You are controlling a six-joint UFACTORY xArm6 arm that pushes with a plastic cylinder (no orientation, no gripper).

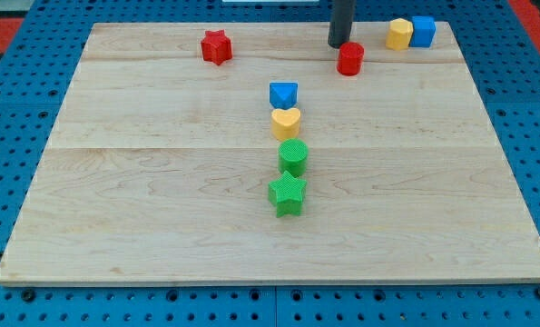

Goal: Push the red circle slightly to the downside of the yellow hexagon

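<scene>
- My tip (pixel 339 45) has no hand to spread or pinch; it stands just above-left of the red circle (pixel 349 58), touching or nearly.
- The yellow hexagon (pixel 398 34) waits near, up-right on the bench (pixel 161 209), so a rightward push seems needed.

Open board (pixel 161 182) left of block column (pixel 288 150)

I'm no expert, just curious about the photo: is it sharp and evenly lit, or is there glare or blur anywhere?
Camera view: light is soft and even; the wooden board shows no glare; blocks like the green star cast faint shadows; my tip, just above-left of the red circle, looks sharp.
</scene>
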